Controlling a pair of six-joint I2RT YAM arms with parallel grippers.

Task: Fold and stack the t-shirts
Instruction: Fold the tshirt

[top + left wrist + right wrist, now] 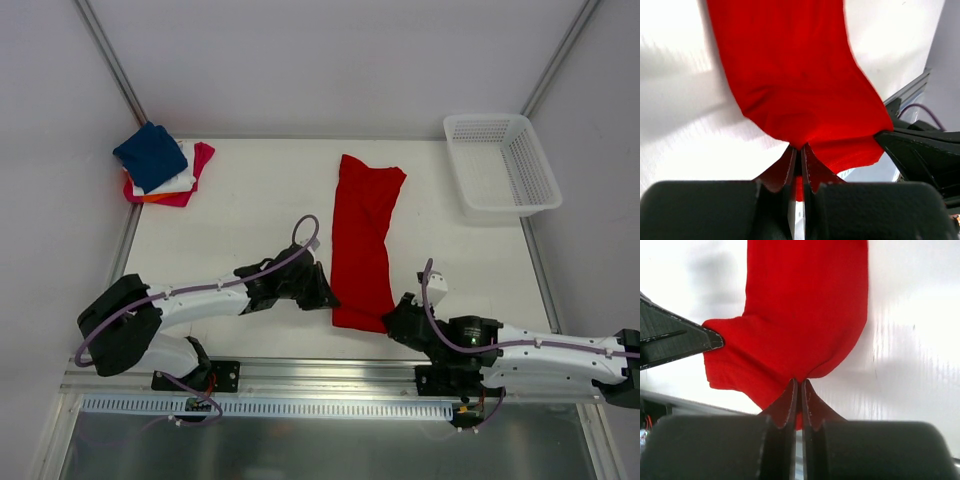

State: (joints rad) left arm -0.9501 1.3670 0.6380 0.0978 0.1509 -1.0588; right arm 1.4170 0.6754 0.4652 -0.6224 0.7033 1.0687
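While left gripper (322, 290) and right gripper (398, 318) pinch lower corners of long bright red cloth t-shirt (362, 225) at frame centre, we lift both evenly, carry hem toward top, hold cloth taut.

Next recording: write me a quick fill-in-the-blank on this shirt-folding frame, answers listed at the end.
The left end effector and right end effector are both ____ on the near end of the red shirt.
The top piece of the stack of folded shirts is navy ____.
That stack lies at the far ____ corner of the table.
The white basket holds ____.
Answers: shut; blue; left; nothing.
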